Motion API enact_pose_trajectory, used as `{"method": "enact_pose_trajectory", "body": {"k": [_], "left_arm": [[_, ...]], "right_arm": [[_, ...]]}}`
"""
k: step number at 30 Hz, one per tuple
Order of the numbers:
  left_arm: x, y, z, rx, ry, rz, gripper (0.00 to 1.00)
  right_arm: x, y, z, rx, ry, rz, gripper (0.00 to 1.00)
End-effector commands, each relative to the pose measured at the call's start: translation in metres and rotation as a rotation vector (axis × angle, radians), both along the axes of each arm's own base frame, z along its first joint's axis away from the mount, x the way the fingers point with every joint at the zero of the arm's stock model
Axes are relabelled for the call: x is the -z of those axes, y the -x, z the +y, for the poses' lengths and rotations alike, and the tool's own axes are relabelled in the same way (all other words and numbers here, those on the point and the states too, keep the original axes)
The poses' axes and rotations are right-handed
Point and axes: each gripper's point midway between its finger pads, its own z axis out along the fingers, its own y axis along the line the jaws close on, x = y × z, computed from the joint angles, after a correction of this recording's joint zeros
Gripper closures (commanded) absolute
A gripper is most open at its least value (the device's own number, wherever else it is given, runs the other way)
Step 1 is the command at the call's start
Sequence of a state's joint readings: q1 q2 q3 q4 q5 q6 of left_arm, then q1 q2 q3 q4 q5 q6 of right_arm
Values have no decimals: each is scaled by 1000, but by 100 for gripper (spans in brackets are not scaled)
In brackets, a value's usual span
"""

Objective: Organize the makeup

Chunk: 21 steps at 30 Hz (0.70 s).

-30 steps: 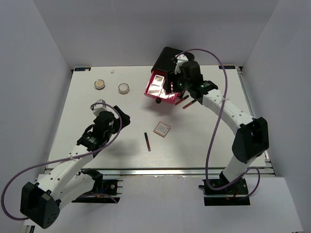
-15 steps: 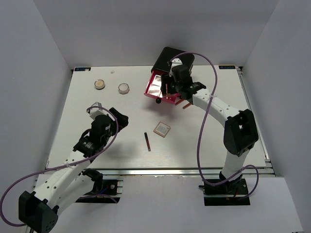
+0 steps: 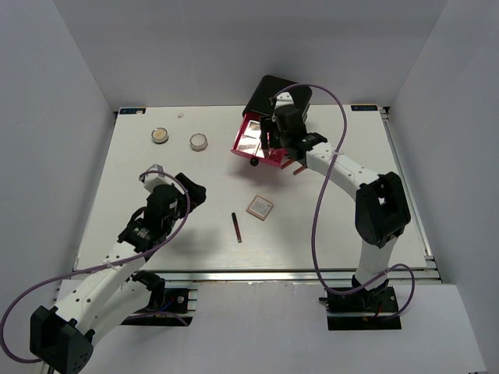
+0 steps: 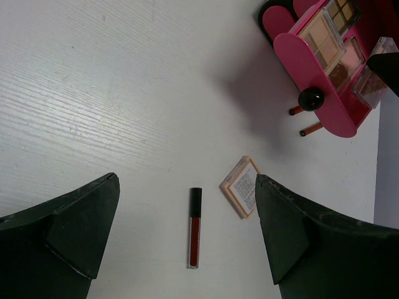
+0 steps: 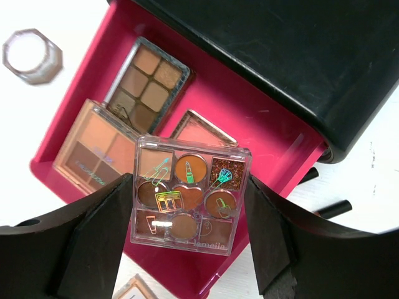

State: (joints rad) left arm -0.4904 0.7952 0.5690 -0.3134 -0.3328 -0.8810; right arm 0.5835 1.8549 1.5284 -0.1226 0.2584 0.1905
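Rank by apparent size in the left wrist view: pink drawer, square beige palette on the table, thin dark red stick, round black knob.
1. Open pink plastic drawer, though farthest away.
2. Flat square beige palette.
3. Thin dark red stick: longer than the palette but far narrower, so that pair is close.
4. Round black knob.

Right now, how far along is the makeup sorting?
Done: three palettes lie in the pink drawer. In hand: the right gripper holds a clear palette over it. Not yet sorted: a square palette, a dark red stick, two round compacts and two sticks beside the drawer.
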Motion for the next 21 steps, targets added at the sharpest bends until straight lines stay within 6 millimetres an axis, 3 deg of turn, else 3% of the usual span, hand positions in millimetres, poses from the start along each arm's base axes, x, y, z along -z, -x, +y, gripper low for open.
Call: {"method": "enact_pose_trajectory", "body": {"k": [1, 5, 7, 9, 16, 21], "left_arm": [[-5, -1, 1, -7, 12, -17, 2], [-5, -2, 0, -4, 14, -20, 2], [-6, -3, -1, -2, 17, -22, 2], [-5, -3, -2, 1, 19, -21, 2], [-11, -7, -18, 74, 45, -47, 2], [-20, -16, -49, 187, 135, -68, 2]], "right_arm": [[-13, -13, -1, 24, 0, -74, 41], [-14, -14, -1, 27, 2, -78, 38], [-14, -15, -1, 28, 1, -80, 30], [-14, -14, -2, 26, 7, -80, 11], [-20, -9, 4, -30, 7, -78, 11], [-68, 10, 17, -263, 68, -173, 11]]}}
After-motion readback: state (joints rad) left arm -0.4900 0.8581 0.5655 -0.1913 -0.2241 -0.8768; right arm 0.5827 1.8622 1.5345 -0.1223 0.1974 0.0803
